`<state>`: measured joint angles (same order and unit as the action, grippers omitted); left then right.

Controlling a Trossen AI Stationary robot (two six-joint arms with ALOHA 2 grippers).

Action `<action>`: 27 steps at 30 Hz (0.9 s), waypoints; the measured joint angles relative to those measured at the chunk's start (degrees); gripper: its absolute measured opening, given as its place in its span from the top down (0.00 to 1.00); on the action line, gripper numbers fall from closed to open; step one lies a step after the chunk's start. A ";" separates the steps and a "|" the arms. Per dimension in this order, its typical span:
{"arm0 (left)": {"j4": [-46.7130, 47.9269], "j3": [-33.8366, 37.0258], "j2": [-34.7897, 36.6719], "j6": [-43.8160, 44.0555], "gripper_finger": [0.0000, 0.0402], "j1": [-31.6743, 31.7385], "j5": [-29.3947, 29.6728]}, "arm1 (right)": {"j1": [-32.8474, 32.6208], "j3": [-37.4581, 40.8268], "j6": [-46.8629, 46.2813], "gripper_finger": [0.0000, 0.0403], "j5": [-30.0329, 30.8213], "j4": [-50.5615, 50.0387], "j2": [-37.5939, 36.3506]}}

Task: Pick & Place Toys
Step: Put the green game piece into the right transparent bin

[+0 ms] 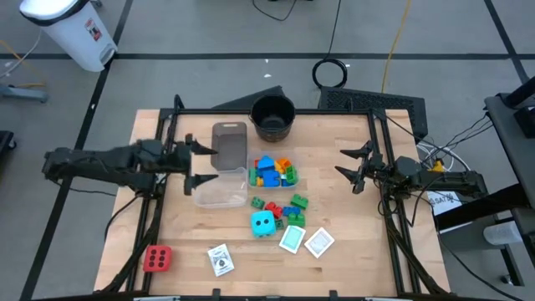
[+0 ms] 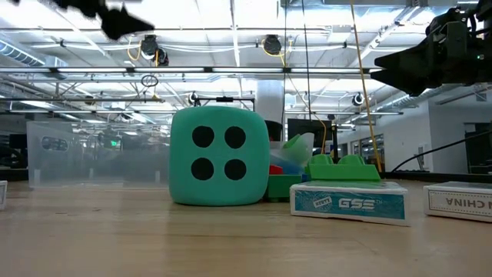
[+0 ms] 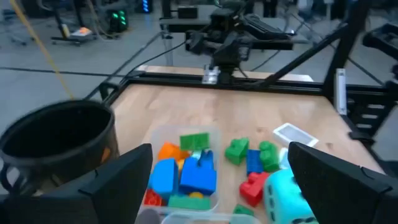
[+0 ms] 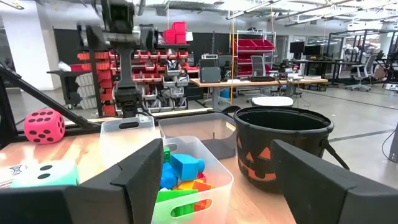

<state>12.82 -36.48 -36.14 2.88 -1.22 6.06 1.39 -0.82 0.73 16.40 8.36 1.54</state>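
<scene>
Cyan dotted cube (image 1: 263,222) near table centre, seemingly well apart from right gripper (image 1: 351,170).

Past my fingers I see a wide workshop: shelves (image 4: 118,71) stacked with red bins (image 4: 175,32), desks with monitors (image 4: 249,65), and office chairs (image 4: 361,62) far off. Bright strip lights (image 2: 231,35) hang under a ceiling of steel trusses. Around my table the grey floor (image 1: 209,25) carries dark lines, a white bin (image 1: 71,29), and yellow cables (image 1: 394,42).
</scene>
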 joint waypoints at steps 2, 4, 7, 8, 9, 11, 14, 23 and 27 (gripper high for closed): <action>-6.04 6.98 2.05 1.80 0.07 0.83 -0.04 | 0.02 0.00 -0.02 0.34 0.00 0.02 -0.02; -10.16 12.53 4.06 4.27 0.08 1.36 -0.06 | 0.01 0.00 -0.02 0.34 0.00 0.01 0.00; -17.12 19.13 7.51 4.92 0.08 1.54 -0.06 | 0.00 -0.01 0.00 0.34 0.00 0.00 0.00; -18.68 21.06 8.62 4.91 0.08 1.52 -0.06 | 0.00 0.00 0.15 0.34 0.00 0.01 -0.01; -20.43 22.75 9.56 4.92 0.08 1.52 -0.04 | 0.01 -0.01 0.61 0.34 0.00 0.04 -0.02; -23.06 25.64 11.39 5.00 0.08 1.52 -0.06 | 0.00 0.00 1.53 0.33 0.00 0.02 0.00; -23.96 28.40 14.14 5.28 0.06 1.52 -0.06 | 0.01 0.00 1.77 0.34 0.00 0.01 -0.01; -26.89 33.47 18.65 2.62 0.05 1.52 2.17 | 0.01 0.00 1.53 0.34 -0.02 0.85 0.00; -26.47 35.05 19.50 2.28 0.07 1.52 2.12 | 0.00 0.00 1.51 0.34 -0.06 3.98 0.00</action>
<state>-13.65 -1.43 -16.64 5.16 0.30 8.18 1.39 -0.82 2.24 16.34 12.34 1.54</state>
